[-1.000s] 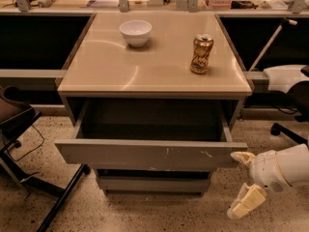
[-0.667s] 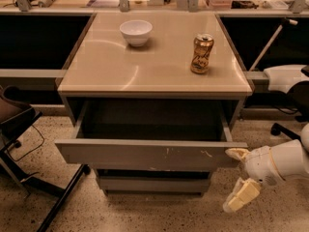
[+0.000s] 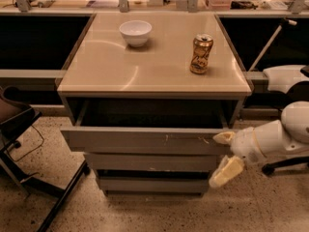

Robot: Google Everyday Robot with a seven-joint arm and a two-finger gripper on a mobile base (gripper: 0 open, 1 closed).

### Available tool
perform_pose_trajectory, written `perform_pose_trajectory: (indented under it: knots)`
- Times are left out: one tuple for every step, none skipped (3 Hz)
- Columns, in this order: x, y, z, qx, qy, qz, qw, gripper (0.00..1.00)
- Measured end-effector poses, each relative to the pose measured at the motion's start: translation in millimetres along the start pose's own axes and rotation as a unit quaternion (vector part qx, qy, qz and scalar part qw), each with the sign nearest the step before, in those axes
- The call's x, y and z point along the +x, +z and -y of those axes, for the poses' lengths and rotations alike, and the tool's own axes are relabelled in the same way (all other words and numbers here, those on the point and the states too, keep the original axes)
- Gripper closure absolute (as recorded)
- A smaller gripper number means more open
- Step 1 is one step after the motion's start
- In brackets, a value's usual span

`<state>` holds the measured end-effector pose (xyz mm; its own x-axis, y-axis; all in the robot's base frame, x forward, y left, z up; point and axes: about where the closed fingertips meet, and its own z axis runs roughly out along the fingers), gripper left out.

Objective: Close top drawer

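Arm [image 3: 275, 137] extended in low from the right. Pincer [image 3: 224, 154] spread open, upper finger [image 3: 223, 137] at right end of top drawer [image 3: 145, 140], which stood pulled out left of pincer. Above-left on desk [image 3: 106, 76]: white bowl [image 3: 135, 32], can [image 3: 201, 53].

Bowl [image 3: 135, 32] left of can [image 3: 201, 53] (both on table [image 3: 106, 76]), gripper [image 3: 215, 161] at right of top drawer [image 3: 140, 140]

White arm [image 3: 270, 138] from the right, tool [image 3: 224, 154] low, fingers [image 3: 227, 171] wide apart.
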<state>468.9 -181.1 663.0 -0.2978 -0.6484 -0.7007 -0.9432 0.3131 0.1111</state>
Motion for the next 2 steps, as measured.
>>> perform_pose_trajectory:
  knots:
    - [1, -1, -2, 0.0, 0.0, 0.0, 1.0, 0.0]
    - [-32, 20, 37, -0.005, 0.0, 0.01, 0.9999, 0.0]
